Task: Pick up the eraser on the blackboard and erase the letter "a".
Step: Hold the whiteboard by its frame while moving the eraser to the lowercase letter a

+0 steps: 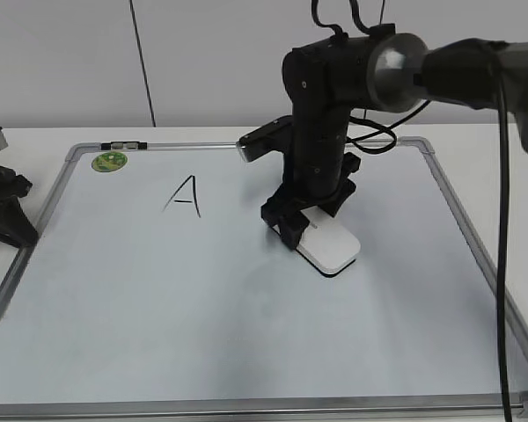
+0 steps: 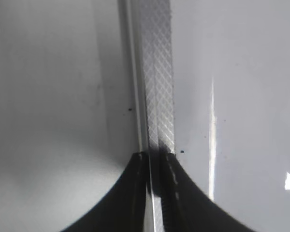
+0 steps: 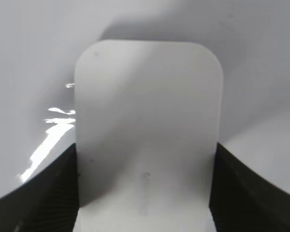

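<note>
The blackboard (image 1: pixel 202 308) is a pale whiteboard in a silver frame lying flat on the table. My right gripper (image 1: pixel 308 230) is shut on the white eraser (image 1: pixel 334 250), which rests flat on the board right of centre. In the right wrist view the eraser (image 3: pixel 147 111) fills the space between both fingers (image 3: pixel 145 164) over the board (image 3: pixel 29 48). No lowercase letter "a" shows in any view; the letter to erase is the capital "A" in plain view left of the arm. My left gripper (image 1: pixel 9 215) rests shut at the board's left edge, above the frame (image 2: pixel 159 72).
A tall capital "A" (image 1: pixel 185 195) is written left of the eraser. A round green magnet (image 1: pixel 109 161) sits in the far left corner of the board. A small dark clip (image 1: pixel 123 143) lies on the top frame. Black cables (image 1: pixel 378 136) hang behind the right arm.
</note>
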Tool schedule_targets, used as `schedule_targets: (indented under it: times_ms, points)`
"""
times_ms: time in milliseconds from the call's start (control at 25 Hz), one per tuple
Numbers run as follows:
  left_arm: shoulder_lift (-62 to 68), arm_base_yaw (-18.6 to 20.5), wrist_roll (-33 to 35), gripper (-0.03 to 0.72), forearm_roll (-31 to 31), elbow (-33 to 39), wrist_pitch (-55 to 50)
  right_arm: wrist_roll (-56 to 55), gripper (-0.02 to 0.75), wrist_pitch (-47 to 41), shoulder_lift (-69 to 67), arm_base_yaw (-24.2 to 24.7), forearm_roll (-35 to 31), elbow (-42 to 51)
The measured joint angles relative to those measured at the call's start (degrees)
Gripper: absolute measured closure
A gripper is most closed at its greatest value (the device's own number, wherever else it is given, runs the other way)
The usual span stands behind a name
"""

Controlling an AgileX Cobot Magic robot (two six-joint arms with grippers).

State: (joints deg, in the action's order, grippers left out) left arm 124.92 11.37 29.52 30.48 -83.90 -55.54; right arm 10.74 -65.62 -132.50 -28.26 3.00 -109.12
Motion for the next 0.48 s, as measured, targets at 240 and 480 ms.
schedule_targets:
  times_ms: [240, 480]
  points:
    - [0.0, 0.0, 0.0, 0.644, 0.0, 0.0, 0.0, -0.13, 0.215, 0.0, 0.0, 2.88, 0.24, -0.1]
    - [0.0, 0.0, 0.0, 0.644, 0.0, 0.0, 0.0, -0.26, 0.215, -0.3, 0.0, 7.36, 0.13, -0.12]
